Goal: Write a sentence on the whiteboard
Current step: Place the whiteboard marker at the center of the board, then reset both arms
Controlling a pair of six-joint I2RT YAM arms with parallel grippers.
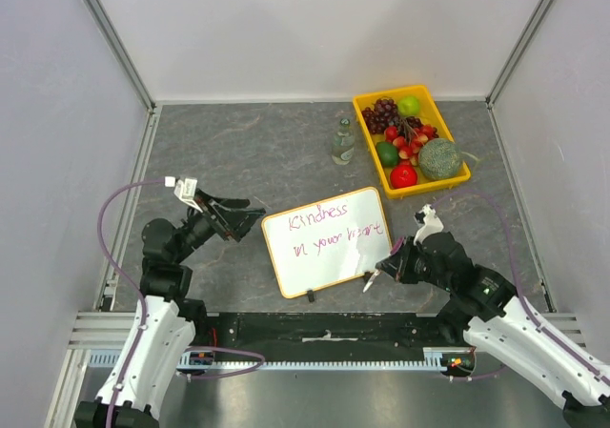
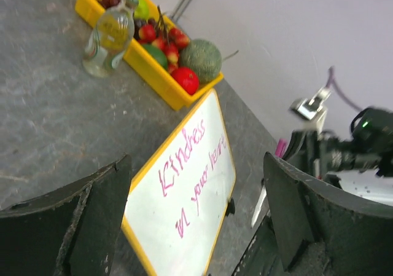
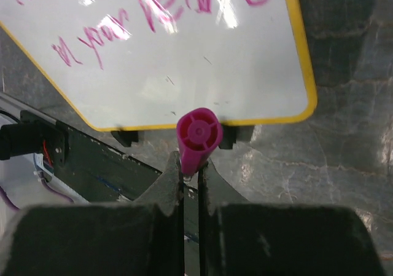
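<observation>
Grey mottled surface (image 1: 248, 152) sat between pale walls (image 1: 286, 28) — the whiteboard (image 1: 329, 256) lay flat near its front edge, the sentence (image 1: 335, 230) in pink; left end effector (image 1: 253, 209) gaped empty beside it, right end effector (image 1: 386, 271) clenched a marker (image 3: 198, 134)

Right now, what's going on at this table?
The sentence is written in pink on the whiteboard in two lines. The right pincer is shut on a pink marker at the board's near edge. The left pincer stands open beside the board's left edge, holding nothing.
</observation>
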